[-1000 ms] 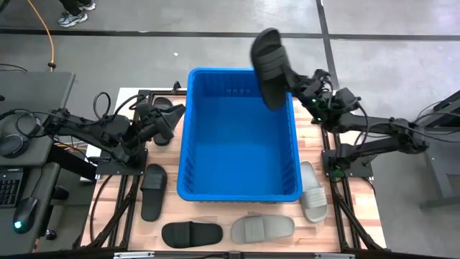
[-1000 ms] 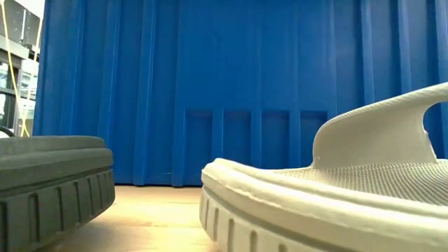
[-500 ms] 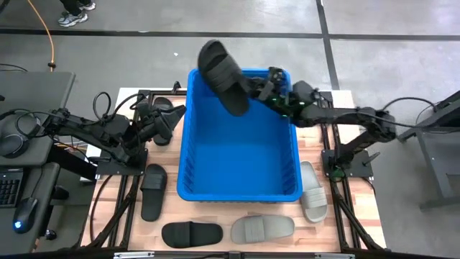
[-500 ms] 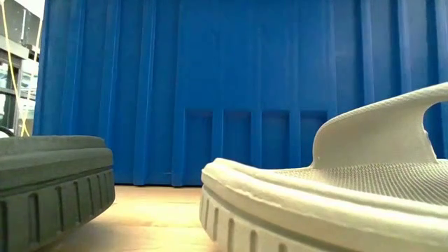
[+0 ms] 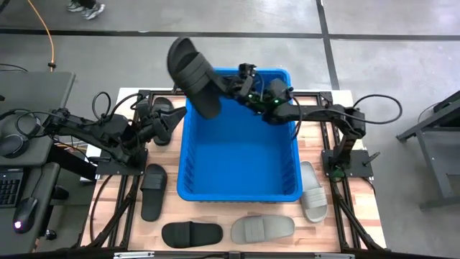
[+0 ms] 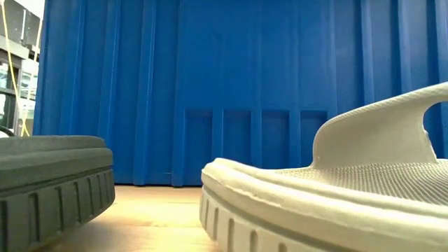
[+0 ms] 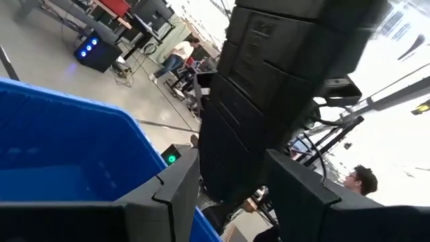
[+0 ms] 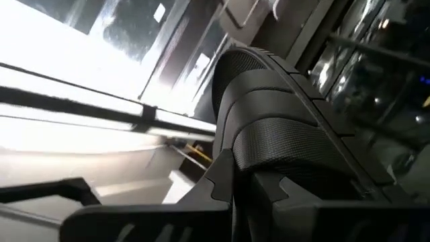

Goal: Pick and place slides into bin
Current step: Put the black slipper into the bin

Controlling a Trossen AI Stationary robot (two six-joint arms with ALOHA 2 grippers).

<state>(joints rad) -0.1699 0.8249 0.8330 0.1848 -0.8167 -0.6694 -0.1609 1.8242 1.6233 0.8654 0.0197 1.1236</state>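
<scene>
A black slide (image 5: pixel 192 77) hangs tilted in the air over the far left corner of the blue bin (image 5: pixel 239 188), clamped in the right tool (image 5: pixel 233 83), whose arm reaches across the bin's far rim from the right. The bin sits mid-desk (image 5: pixel 363 208). The left tool (image 5: pixel 171 124) waits just left of the bin near its far end, fingers apart, beside another black slide (image 5: pixel 162 105) lying at the far left. More slides lie flat on the desk: a black one (image 5: pixel 153 191) left of the bin, a black one (image 5: pixel 192 234) and a grey one (image 5: pixel 263 229) along the near side, and a light grey one (image 5: pixel 313 191) on the right.
</scene>
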